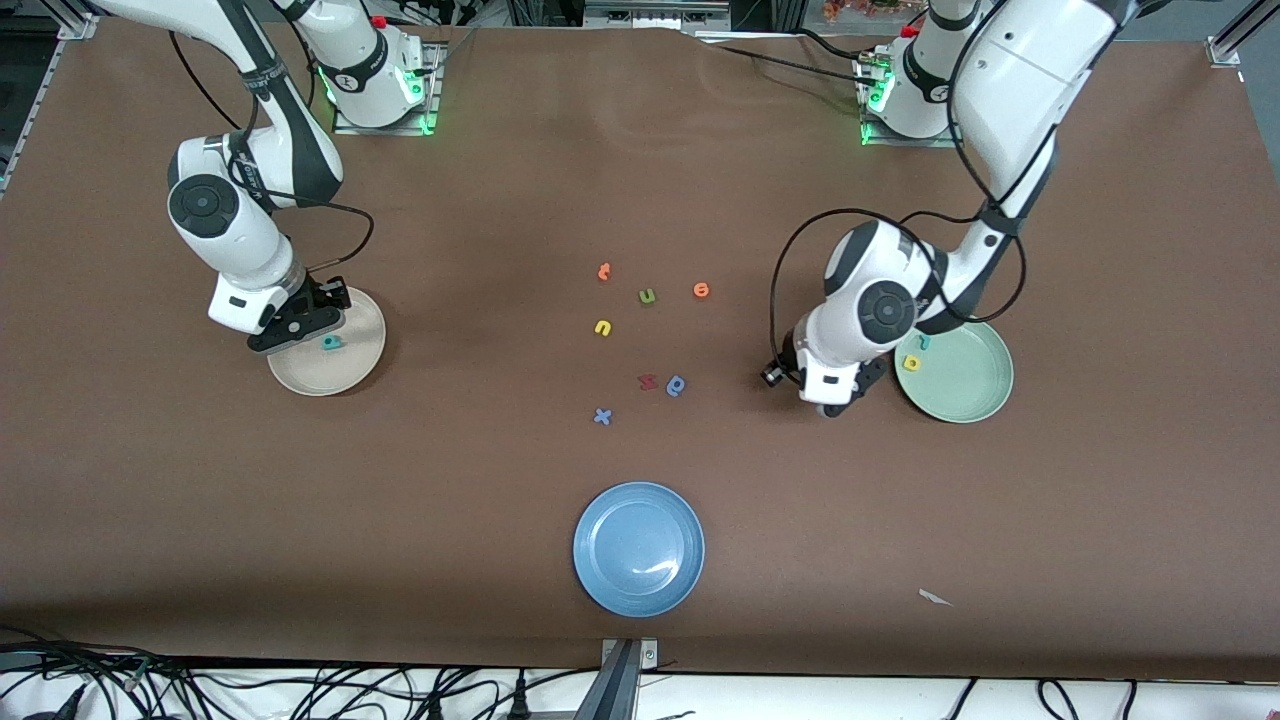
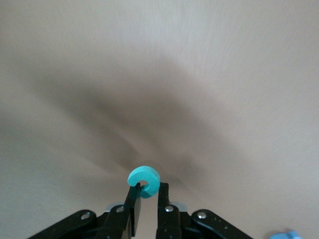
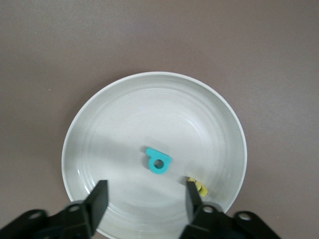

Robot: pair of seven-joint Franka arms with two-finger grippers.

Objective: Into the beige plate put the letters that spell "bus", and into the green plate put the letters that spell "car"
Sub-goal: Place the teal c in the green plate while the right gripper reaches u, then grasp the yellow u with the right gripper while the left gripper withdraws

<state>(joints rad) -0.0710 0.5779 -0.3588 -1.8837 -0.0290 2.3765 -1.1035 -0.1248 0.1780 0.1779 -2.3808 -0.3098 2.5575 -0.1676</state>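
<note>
A: Left gripper (image 2: 145,191), just beside the green plate (image 1: 965,390): fingers clamped on the teal "c" (image 2: 144,180). Handling?
B: Looks foam-light and soft. A thin edge pinch is enough; it may cling on release. Yellow "a" (image 1: 911,362) and teal "r" (image 1: 923,342) lie by that plate's rim, so aim for the bare centre.
A: Right gripper (image 3: 147,186)?
B: Over the beige plate (image 1: 320,378), fingers apart; teal "b" (image 3: 158,162) lies in it. Yellow "u" (image 1: 602,327) lies mid-frame on the bench (image 1: 450,480), with open room around it and the green "u" (image 1: 647,295) near.

Teal c (image 2: 144,180), green plate (image 3: 124,99)
</note>
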